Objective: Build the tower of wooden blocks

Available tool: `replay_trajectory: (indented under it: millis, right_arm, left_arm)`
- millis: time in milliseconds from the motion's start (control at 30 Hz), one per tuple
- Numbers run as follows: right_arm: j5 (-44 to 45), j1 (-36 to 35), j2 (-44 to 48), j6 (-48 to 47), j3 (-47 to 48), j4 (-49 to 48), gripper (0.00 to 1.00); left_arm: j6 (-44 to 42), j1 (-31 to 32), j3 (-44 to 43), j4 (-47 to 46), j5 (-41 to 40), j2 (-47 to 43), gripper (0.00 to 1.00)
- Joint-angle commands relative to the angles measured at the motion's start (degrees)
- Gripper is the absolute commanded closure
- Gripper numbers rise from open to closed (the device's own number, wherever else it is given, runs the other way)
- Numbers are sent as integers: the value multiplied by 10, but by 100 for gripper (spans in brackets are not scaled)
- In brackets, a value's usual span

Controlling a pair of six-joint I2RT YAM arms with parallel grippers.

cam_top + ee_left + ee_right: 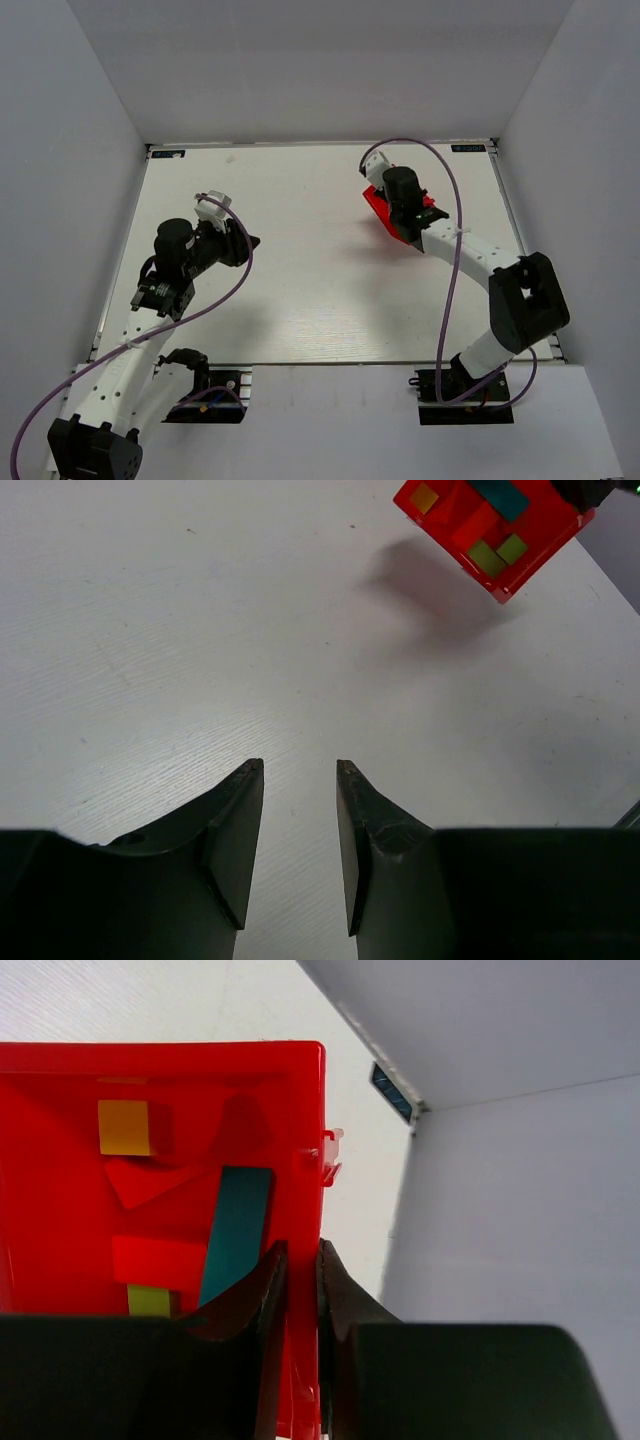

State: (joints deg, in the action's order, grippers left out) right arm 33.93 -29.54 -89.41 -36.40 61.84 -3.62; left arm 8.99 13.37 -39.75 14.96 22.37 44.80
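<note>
The wood blocks lie loose inside a red plastic bin: a teal bar, a yellow cube, red pieces and a lime-green cube. No stacked tower is in view. My right gripper is shut on the bin's right wall and holds the bin tilted above the table at the back right. The left wrist view shows the bin with its shadow on the table beneath it. My left gripper is open and empty over bare table at the left.
White walls enclose the white table on the left, back and right. The right wall is well clear of the bin. A small blue tag marks the table's back right corner.
</note>
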Motion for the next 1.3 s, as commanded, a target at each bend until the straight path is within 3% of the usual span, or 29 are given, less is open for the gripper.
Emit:
replay_trajectory:
  millis: [0, 367, 500, 567, 600, 633, 1267]
  right_arm:
    - [112, -31, -22, -142, -36, -174, 100]
    - [192, -95, -82, -342, -140, -486, 100]
    - [197, -115, -132, -526, -188, -754, 100]
    - [191, -127, -198, -629, -204, -856, 100]
    - [178, -133, -218, -708, -204, -1014, 100]
    - [172, -138, -282, -748, -198, -1045, 100]
    - [171, -168, -292, -783, -168, -1046, 100]
  left_arm:
    - [-1, 3, 5, -3, 12, -2, 53]
    - [-1, 3, 5, -3, 12, -13, 52]
    - [-1, 3, 5, -3, 12, -13, 52]
    - [-1, 3, 5, -3, 12, -13, 52]
    - [-1, 3, 5, -3, 12, -13, 52]
    - [-1, 3, 5, -3, 12, -13, 52]
    - [-1, 3, 5, -3, 12, -18, 52]
